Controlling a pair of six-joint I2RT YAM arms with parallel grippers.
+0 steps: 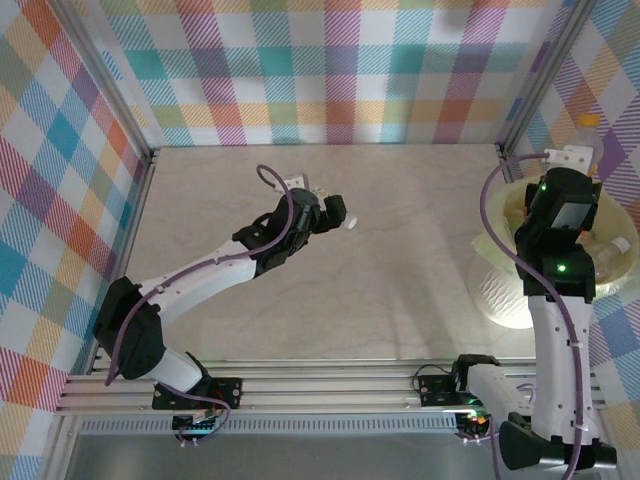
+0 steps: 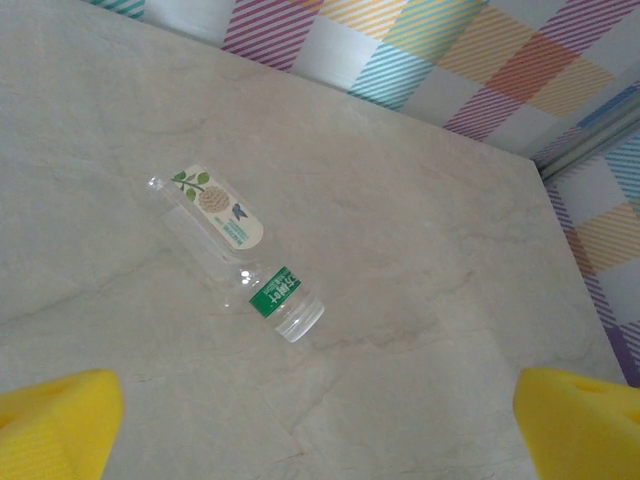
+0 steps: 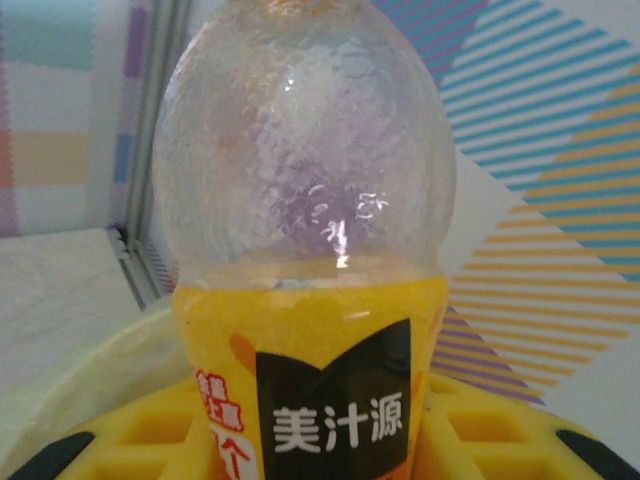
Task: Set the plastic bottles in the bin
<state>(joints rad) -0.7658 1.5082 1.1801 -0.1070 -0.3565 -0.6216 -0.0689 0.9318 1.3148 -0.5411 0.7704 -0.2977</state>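
1. Table (image 1: 400, 300) of pale marbled stone, with checked walls (image 1: 340, 70) on the left, far and right sides
2. Over the table's middle hangs the left gripper (image 2: 320, 430), jaws spread wide and holding nothing; its yellow fingertips (image 2: 55, 425) sit in the two lower corners of the wrist view
3. On the table ahead of it, and apart from it, a clear bottle (image 2: 235, 255) lies on its side, with a cream leaf-print label toward one end and a green band toward the other
4. In the top view a small white shape (image 1: 352, 225) lies just right of the left gripper; I cannot tell whether it is part of that bottle
5. At the table's right edge stands the bin (image 1: 497, 300), well apart from the clear bottle
6. Above the bin's far side, near the right wall, the right gripper (image 1: 572, 158) is clamped on an orange bottle (image 3: 310, 300), its yellow pads (image 3: 480, 440) pressing the label
7. The orange bottle has a clear dimpled dome above an orange label with white characters on a black patch
8. Inside the bin, just right of the right arm, lies a third bottle (image 1: 612, 252)
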